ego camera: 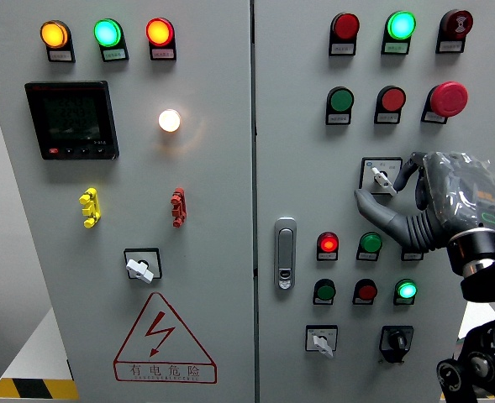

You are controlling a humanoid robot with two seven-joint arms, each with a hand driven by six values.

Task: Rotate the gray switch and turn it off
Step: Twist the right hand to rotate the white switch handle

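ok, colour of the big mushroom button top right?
Red, the mushroom button shows clearly in the head view.

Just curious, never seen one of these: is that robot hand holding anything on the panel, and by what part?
The right robot hand is at the gray switch; its fingertips reach the small knob, but a firm grip cannot be told.

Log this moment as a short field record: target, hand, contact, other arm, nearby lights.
target: gray switch on the right panel door, upper of that door's rotary switches
hand: right hand raised to the switch from the picture's right
contact: thumb below and fingers beside the knob; a firm grasp cannot be confirmed
other arm: left not visible
nearby lights: red light just below the switch glows; green light lower right glows
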